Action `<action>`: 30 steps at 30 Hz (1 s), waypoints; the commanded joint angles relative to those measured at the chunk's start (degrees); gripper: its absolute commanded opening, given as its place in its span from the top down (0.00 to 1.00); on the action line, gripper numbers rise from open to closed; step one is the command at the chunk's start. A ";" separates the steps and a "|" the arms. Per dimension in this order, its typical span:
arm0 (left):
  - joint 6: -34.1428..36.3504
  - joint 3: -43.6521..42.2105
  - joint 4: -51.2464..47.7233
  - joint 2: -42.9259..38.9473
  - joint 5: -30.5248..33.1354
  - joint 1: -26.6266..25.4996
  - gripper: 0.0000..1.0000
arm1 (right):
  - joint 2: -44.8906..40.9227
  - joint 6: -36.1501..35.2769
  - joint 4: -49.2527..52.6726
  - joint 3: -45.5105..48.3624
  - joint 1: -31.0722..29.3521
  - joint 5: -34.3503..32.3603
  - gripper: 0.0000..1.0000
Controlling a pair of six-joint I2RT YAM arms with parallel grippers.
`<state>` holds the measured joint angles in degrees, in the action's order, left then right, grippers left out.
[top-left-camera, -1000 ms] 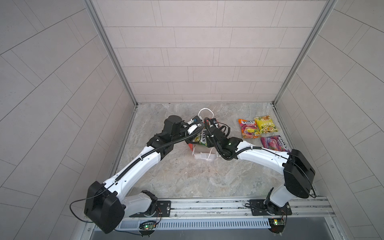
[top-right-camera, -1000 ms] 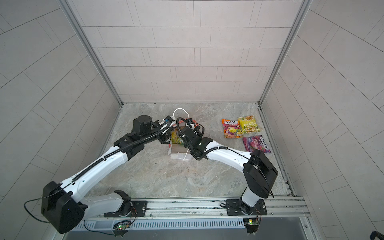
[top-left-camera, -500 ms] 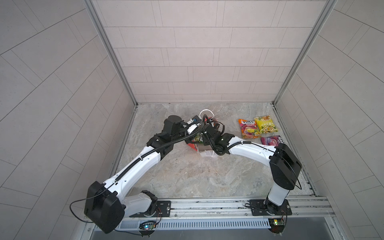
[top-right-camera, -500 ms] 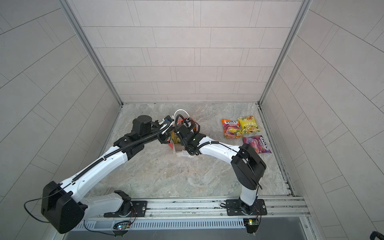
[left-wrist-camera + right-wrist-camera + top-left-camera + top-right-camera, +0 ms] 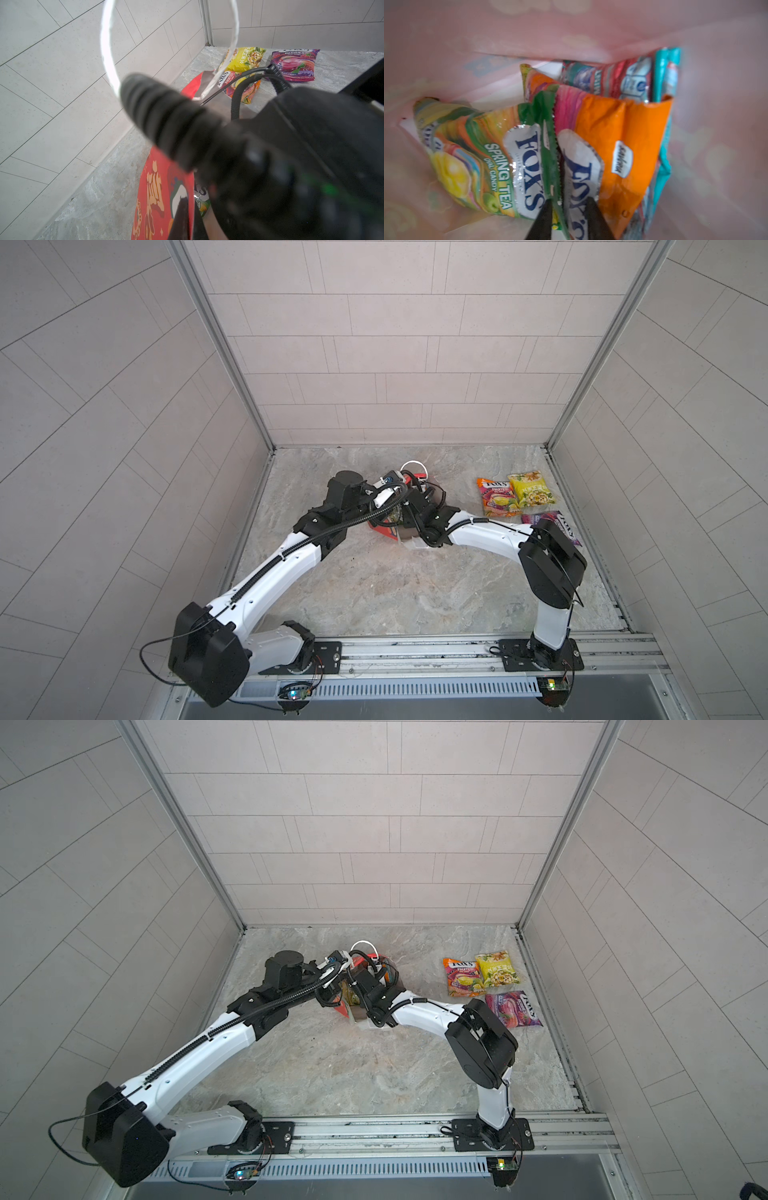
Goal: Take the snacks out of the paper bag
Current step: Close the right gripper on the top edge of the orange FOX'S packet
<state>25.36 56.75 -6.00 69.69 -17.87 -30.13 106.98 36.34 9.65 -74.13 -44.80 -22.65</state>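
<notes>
Left gripper [image 5: 182, 212]: clamped on the paper bag [image 5: 153, 187] rim, mid table [image 5: 374, 585]
Right gripper [image 5: 568, 199]: inside the bag, fingers straddling the green packet [image 5: 477, 155] edge (can't tell if it's pinched)
Out: yellow packet [image 5: 531, 488], orange-pink packet [image 5: 496, 497] and purple packet [image 5: 552, 517], at the bag's 3 o'clock

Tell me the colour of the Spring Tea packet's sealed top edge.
Green; the Spring Tea packet shows best in the right wrist view.

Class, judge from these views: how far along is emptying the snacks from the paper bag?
Done: the orange-pink packet, yellow packet and purple packet lie on the table. In hand: the left gripper pinches the wall of the paper bag; the right gripper straddles the edge of the green packet inside, grip unclear. Left: that one, the orange packet and the light blue packet.
</notes>
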 commanded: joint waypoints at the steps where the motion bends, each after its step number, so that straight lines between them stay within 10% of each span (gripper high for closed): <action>1: 0.53 -0.35 1.08 -1.09 -3.08 -0.70 1.00 | 1.88 -0.87 -3.39 1.79 0.89 0.46 0.79; 9: 0.48 -0.38 1.21 -0.96 -2.99 -0.76 1.00 | -3.55 -7.96 -14.71 7.76 1.46 8.32 1.00; 26: 0.65 -0.32 1.22 -0.09 -2.74 -0.73 1.00 | -17.62 -10.42 -11.03 13.49 2.43 14.28 1.00; 30: 0.60 -0.31 1.27 -0.11 -3.07 -0.73 1.00 | -15.76 -9.08 -5.61 11.04 2.38 9.01 0.69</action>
<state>25.50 56.64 -6.87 69.76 -18.85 -30.41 90.37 26.37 -1.08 -60.88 -42.59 -9.37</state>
